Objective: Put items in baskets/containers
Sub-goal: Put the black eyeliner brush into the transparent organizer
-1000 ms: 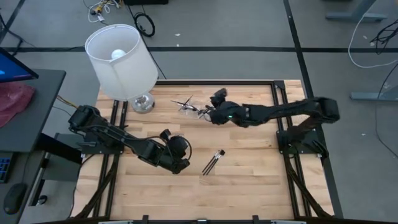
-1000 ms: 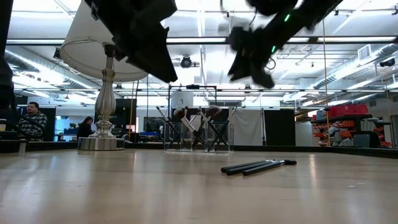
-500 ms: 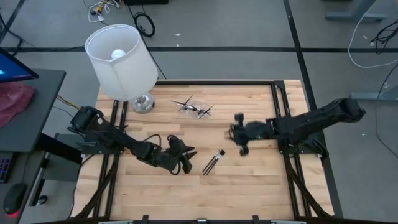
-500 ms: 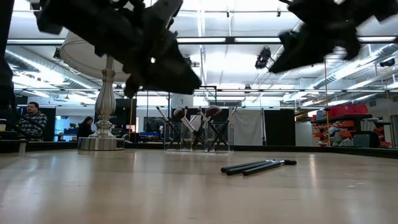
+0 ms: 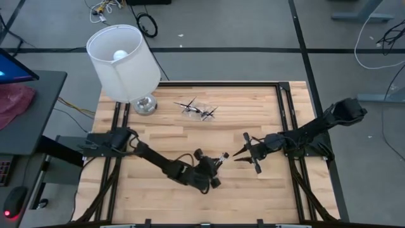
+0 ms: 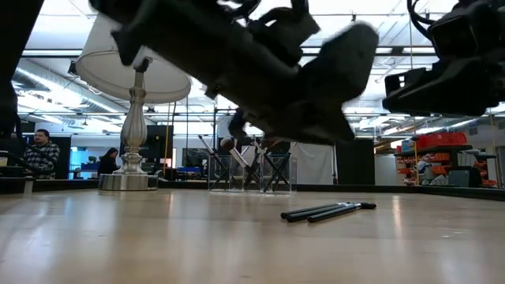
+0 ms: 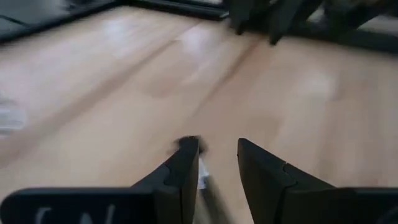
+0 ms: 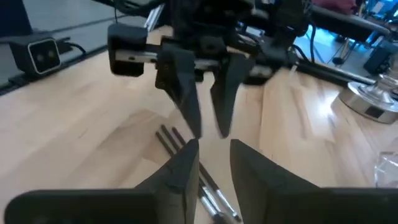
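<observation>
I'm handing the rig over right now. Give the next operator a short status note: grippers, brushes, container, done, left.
Left gripper: open, empty, over the loose brushes mid-table.
Right gripper: open, empty, just right of them, facing the left one.
Clear container: far side near the lamp, several brushes already standing in it.
Done: those brushes stowed.
Left: pick up the loose brushes and add them to the container.

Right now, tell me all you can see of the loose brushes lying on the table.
The loose brushes are thin dark sticks with silvery metal collars near one end, lying flat and side by side on the bare wooden table, apart from the clear container. Exact count is hard to tell. The left pincer hovers over them, fingers parted, touching nothing visibly; the right pincer sits close beside.
</observation>
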`<state>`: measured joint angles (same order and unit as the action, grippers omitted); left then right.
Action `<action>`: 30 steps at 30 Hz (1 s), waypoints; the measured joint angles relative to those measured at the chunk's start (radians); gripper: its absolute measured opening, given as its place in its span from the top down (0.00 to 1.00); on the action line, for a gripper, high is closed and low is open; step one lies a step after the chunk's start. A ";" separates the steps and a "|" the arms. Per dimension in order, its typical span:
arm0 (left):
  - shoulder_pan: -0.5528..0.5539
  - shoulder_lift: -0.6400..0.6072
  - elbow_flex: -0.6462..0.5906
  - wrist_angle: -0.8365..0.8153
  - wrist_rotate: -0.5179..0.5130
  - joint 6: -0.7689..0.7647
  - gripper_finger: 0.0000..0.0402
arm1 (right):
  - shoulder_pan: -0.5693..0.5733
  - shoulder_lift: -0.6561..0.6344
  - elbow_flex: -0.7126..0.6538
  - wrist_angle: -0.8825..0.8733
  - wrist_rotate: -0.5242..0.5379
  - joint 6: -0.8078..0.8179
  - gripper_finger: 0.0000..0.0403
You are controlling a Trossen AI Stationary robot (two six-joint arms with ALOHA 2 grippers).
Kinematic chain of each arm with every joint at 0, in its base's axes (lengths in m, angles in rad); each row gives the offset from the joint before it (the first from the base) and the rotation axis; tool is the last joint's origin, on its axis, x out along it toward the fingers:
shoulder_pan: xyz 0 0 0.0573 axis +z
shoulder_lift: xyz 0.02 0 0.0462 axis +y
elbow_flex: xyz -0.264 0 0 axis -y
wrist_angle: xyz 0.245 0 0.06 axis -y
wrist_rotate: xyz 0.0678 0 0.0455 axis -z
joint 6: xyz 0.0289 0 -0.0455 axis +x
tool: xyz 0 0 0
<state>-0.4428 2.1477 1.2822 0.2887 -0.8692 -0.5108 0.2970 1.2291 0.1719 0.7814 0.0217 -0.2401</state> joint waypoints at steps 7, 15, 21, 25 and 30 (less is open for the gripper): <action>-0.025 0.032 0.102 -0.190 -0.039 -0.135 0.71 | 0.002 0.003 0.001 -0.037 0.006 0.059 0.77; -0.064 0.135 0.098 -0.212 -0.154 -0.190 0.71 | 0.002 0.005 0.001 -0.034 0.007 0.109 0.77; -0.052 0.186 0.101 -0.211 -0.115 -0.220 0.71 | 0.002 0.005 0.001 -0.037 0.007 0.109 0.77; -0.035 0.200 0.103 -0.211 -0.087 -0.244 0.71 | 0.002 0.005 0.001 -0.041 0.007 0.108 0.77; -0.020 0.200 0.104 -0.261 -0.036 -0.267 0.72 | 0.001 0.006 0.001 -0.082 0.009 0.174 0.77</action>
<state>-0.4627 2.3478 1.3861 0.0275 -0.9053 -0.7776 0.2980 1.2348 0.1730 0.6996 0.0307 -0.0657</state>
